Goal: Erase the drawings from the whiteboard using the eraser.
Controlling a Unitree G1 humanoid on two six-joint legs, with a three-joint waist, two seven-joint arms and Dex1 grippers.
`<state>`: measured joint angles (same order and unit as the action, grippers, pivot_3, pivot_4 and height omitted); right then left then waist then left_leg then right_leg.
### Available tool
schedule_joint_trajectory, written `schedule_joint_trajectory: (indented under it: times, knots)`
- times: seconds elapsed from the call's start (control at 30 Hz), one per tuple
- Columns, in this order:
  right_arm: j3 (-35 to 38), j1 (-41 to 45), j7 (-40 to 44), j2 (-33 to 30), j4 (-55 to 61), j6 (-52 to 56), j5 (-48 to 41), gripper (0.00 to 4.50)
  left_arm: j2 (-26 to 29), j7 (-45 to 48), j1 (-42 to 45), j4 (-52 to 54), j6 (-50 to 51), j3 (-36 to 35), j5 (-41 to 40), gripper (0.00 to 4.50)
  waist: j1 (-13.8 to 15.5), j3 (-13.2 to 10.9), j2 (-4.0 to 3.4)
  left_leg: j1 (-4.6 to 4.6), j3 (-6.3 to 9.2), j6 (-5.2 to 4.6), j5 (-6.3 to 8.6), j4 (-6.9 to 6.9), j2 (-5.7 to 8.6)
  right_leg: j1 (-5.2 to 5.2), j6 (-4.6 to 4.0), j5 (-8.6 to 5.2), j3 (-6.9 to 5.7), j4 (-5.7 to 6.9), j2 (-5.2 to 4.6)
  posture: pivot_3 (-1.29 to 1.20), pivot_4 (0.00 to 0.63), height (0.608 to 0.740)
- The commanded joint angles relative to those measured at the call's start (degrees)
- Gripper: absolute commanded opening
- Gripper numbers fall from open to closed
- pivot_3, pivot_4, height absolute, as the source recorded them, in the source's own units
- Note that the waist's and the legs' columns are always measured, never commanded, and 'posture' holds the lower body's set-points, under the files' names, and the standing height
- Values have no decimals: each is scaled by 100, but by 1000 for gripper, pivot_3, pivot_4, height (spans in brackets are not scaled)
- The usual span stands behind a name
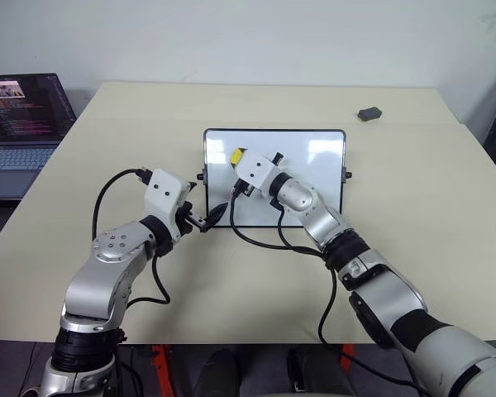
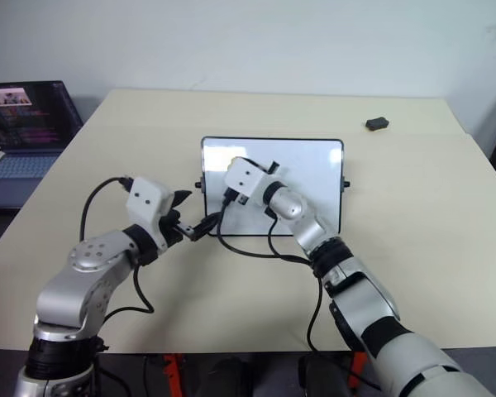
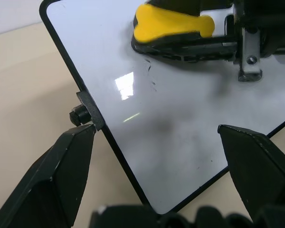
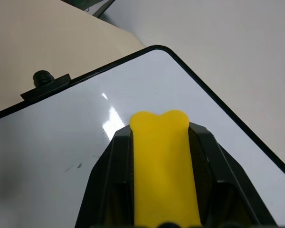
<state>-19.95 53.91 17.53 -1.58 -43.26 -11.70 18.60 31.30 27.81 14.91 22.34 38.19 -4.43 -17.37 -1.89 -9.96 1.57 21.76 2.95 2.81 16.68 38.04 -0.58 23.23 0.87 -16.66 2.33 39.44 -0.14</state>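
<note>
Left gripper (image 1: 208, 220), fingers spread wide and empty, straddles the whiteboard's (image 1: 314, 178) lower left corner at mid-tabletop. Right gripper (image 4: 161, 156) pinches the yellow eraser (image 4: 162, 161), pressed on the board's upper left area beside faint leftover drawings (image 3: 151, 78).

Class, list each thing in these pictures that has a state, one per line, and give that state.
Whiteboard: upright on the table, nearly wiped, faint specks remaining.
Eraser: clamped in the right tool, on the board.
Right tool: shut on the eraser.
Left tool: open, straddling the board's corner.
Laptop: lid up, screen lit.
</note>
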Motion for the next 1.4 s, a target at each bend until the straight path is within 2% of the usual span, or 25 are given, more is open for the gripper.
schedule_joint_trajectory:
  times: [0.03,0.23,0.43,0.6,0.77,0.97,1.2,1.4]
  knots:
    - [-333,-383,735,-33,193,235,9,1154,-9,11,51,119,-130,-20,0,4500,-3,0,0,-1,-1,0,0,0,0,0,0,0,0,1,0,0,150,740]
    - [-525,-670,1174,-96,576,598,74,1154,-17,35,81,90,-138,-2,8,4500,-2,0,0,-6,2,-1,-2,3,0,-1,0,0,-2,14,0,0,150,740]
    - [-32,-257,-3,-71,540,284,68,1153,-31,41,76,99,-128,13,-1,4500,14,-1,0,-7,6,2,-5,5,1,0,0,0,-4,23,0,0,150,740]
    - [197,-81,-396,-52,564,58,-68,1153,-58,37,81,90,-132,27,-8,4500,8,-1,0,-1,7,2,-6,4,4,0,0,0,-3,11,0,0,150,740]
    - [58,-373,368,3,935,138,-371,1153,-130,26,105,71,-128,31,-26,4500,-11,-1,0,11,-1,1,-5,-5,-2,10,0,-1,-2,-7,1,0,150,740]
    - [499,-1071,558,-211,2753,807,-844,1153,-249,156,219,62,-112,29,-201,4500,8,-2,0,30,4,0,-4,-9,-2,10,0,0,-5,-36,-1,0,150,740]
    - [1564,-2506,621,-967,5655,2912,-1354,1153,-171,731,400,28,-259,237,-416,4500,66,0,2,32,14,0,-3,-7,0,6,1,0,-12,-39,-1,0,150,740]
    - [2387,-4017,365,-1361,7453,4519,-1468,1153,4,1709,805,-241,-412,720,-578,4500,37,-1,0,29,12,-1,-3,-9,0,6,1,-1,-10,-34,1,0,150,740]
